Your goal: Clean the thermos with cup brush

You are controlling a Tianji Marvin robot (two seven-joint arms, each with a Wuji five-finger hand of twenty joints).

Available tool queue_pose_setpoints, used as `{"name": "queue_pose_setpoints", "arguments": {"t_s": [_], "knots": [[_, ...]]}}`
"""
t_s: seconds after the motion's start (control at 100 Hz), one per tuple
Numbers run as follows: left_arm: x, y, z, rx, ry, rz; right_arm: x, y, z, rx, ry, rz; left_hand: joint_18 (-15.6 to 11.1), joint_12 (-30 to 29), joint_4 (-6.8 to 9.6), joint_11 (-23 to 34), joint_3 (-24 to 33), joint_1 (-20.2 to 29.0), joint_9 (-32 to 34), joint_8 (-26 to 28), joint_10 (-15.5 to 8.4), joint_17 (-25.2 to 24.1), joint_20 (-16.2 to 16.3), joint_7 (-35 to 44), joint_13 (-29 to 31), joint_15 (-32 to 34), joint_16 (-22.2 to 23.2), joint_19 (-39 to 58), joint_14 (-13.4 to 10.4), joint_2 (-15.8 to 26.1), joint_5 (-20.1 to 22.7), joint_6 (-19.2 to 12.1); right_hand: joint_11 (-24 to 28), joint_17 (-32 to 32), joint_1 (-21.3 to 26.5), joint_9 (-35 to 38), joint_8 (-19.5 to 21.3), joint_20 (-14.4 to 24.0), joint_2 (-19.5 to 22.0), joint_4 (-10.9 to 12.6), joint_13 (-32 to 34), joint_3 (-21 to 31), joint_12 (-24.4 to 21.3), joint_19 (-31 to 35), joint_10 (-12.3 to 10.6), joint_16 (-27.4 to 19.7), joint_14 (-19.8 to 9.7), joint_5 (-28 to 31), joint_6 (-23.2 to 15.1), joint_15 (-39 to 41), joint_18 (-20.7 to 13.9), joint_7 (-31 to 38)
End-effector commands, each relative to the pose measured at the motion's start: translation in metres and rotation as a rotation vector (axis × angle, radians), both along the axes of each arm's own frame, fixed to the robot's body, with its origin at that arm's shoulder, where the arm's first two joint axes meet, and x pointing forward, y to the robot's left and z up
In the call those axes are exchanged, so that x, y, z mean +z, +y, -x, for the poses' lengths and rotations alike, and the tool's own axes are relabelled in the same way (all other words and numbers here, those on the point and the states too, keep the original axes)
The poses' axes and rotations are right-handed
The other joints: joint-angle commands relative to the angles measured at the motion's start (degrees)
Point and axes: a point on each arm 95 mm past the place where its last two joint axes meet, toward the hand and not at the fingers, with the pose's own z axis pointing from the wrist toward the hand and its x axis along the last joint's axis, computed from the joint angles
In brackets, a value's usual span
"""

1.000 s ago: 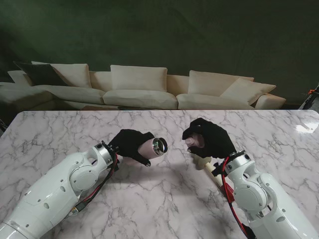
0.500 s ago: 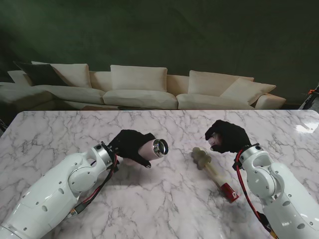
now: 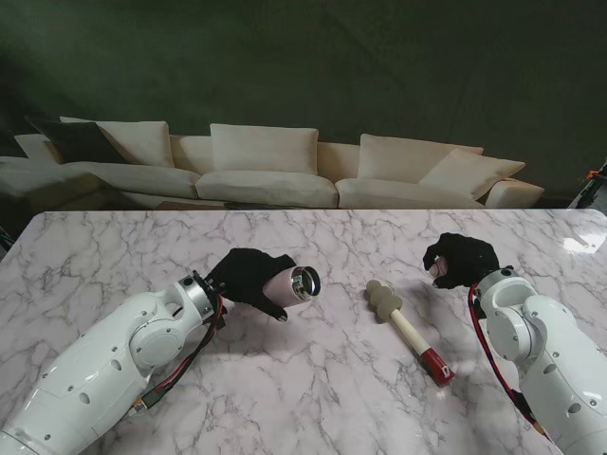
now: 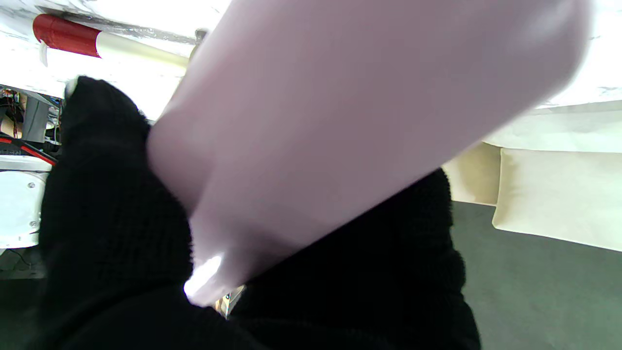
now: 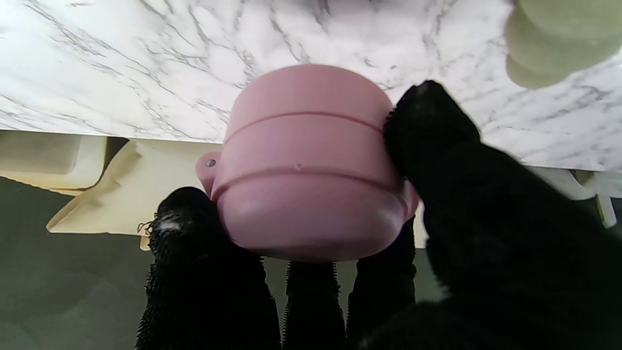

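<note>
1. the pink thermos (image 3: 287,283) is held in the left hand (image 3: 248,273), lying sideways, steel mouth toward the right.
2. the cup brush (image 3: 410,332) lies on the marble table (image 3: 313,398) between the hands, sponge head toward the thermos, red handle end nearer to me.
3. the right hand (image 3: 459,260), the nearer to the brush, grips the smooth pink lid (image 5: 311,165).

Cup brush (image 3: 410,331) on marble table (image 3: 313,398)

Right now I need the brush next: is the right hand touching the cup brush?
Apart. The stand view shows bare marble between the right hand, shut on the pink lid, and the cup brush lying on the table.
</note>
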Motion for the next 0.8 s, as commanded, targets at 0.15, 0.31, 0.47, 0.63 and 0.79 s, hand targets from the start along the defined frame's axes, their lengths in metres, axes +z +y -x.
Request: {"name": "queue_pose_setpoints", "arguments": {"t_s": [0.15, 0.31, 0.47, 0.63, 0.79], "knots": [[0.000, -0.002, 0.001, -0.008, 0.003, -0.004, -0.027, -0.010, -0.010, -0.048, 0.066, 0.051, -7.42, 1.31, 3.55, 2.72, 23.74, 21.70, 1.61, 2.51, -1.72, 1.27, 0.30, 8.08, 5.85, 11.03, 4.00, 2.86, -4.71, 14.03, 1.61, -10.08, 2.99, 0.50, 9.84, 4.74, 0.36, -0.76, 13.03, 4.89, 7.28, 8.64, 1.22, 1.34, -2.78, 3.29, -15.75, 6.63, -7.90, 16.76, -9.35, 12.48], [0.001, -0.001, 0.001, -0.008, 0.004, -0.004, -0.048, -0.013, -0.015, -0.091, 0.110, 0.066, -7.39, 1.33, 3.55, 2.76, 23.76, 21.75, 1.66, 2.53, -1.64, 1.27, 0.30, 8.09, 5.84, 11.04, 3.99, 2.87, -4.69, 14.02, 1.62, -10.08, 3.18, -0.09, 9.63, 4.42, -0.39, -0.93, 13.26, 4.91, 6.91, 8.11, 1.04, 0.90, -2.93, 3.23, -15.76, 6.23, -8.13, 16.61, -9.21, 12.71], [0.001, -0.001, 0.001, -0.009, 0.003, -0.006, -0.058, -0.012, -0.017, -0.091, 0.124, 0.088, -7.36, 1.33, 3.53, 2.76, 23.77, 21.77, 1.64, 2.53, -1.72, 1.26, 0.30, 8.10, 5.79, 11.05, 3.99, 2.87, -4.71, 14.02, 1.67, -10.05, 3.48, -0.91, 5.74, 3.64, -8.30, -0.88, 13.94, 5.13, 6.21, 5.81, -0.18, 0.68, -3.22, 3.07, -16.47, 2.98, -10.01, 15.41, -8.82, 14.65], [0.001, -0.001, 0.001, -0.007, 0.003, -0.005, -0.060, -0.012, -0.017, -0.087, 0.131, 0.124, -7.43, 1.32, 3.54, 2.75, 23.79, 21.75, 1.64, 2.54, -1.73, 1.28, 0.32, 8.12, 5.82, 11.10, 3.99, 2.91, -4.72, 13.99, 1.68, -10.11, 2.01, -4.19, -0.27, 1.63, -16.64, -0.47, 14.05, 4.07, 3.85, 2.97, -3.72, -1.05, -3.84, 3.82, -16.94, -1.61, -11.90, 12.03, -7.41, 18.11], [0.000, -0.001, 0.001, -0.006, 0.003, -0.002, -0.063, -0.013, -0.015, -0.091, 0.136, 0.167, -7.38, 1.34, 3.56, 2.78, 23.87, 21.80, 1.65, 2.53, -1.75, 1.27, 0.31, 8.12, 5.77, 11.08, 3.97, 2.90, -4.79, 14.03, 1.67, -10.16, -3.08, -10.97, -10.05, -1.35, -19.11, 1.13, 13.12, 3.65, -0.47, 0.64, -10.63, -5.51, -4.47, 2.44, -15.02, -4.98, -11.97, 7.88, -3.68, 16.47]]}}
